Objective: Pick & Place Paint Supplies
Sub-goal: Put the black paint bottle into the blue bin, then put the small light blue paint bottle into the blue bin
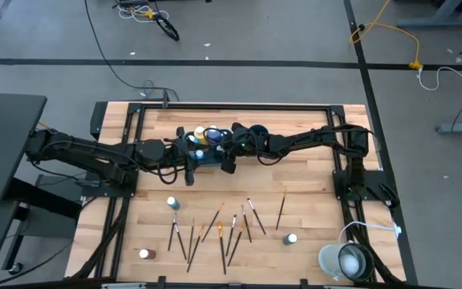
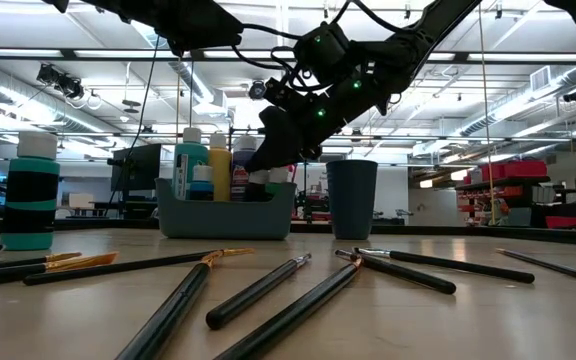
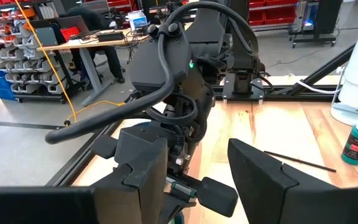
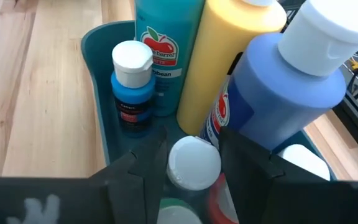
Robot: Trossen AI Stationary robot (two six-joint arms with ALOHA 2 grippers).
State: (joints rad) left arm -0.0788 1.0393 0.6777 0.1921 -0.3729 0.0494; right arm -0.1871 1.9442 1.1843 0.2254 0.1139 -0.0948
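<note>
The teal tray (image 1: 203, 147) stands at the table's middle and holds several white-capped paint bottles, among them a tall blue one (image 4: 291, 93), a yellow one (image 4: 229, 56) and a small blue one (image 4: 132, 93). My right gripper (image 4: 194, 155) reaches down into the tray (image 4: 95, 74), shut on a small white-capped bottle. My left gripper (image 3: 197, 162) is open high above the tray's left end (image 1: 189, 164) and holds nothing. Several black-handled brushes (image 1: 215, 229) and three small bottles (image 1: 172, 203) (image 1: 144, 254) (image 1: 290, 238) lie or stand on the near half of the table. My right gripper pinches the small bottle between its two fingers at the white cap (image 4: 194, 163), coming from above and pointing down. The bottle stands upright inside the tray, among the other bottles. Its body below the cap is hidden, and so is what its base rests on.
The dark blue cup (image 2: 352, 198) stands just right of the tray (image 2: 226, 208). A white round lamp-like object (image 1: 347, 261) sits at the near right corner. A teal bottle (image 2: 30, 195) stands near left in the low view. The two arms crowd each other over the tray.
</note>
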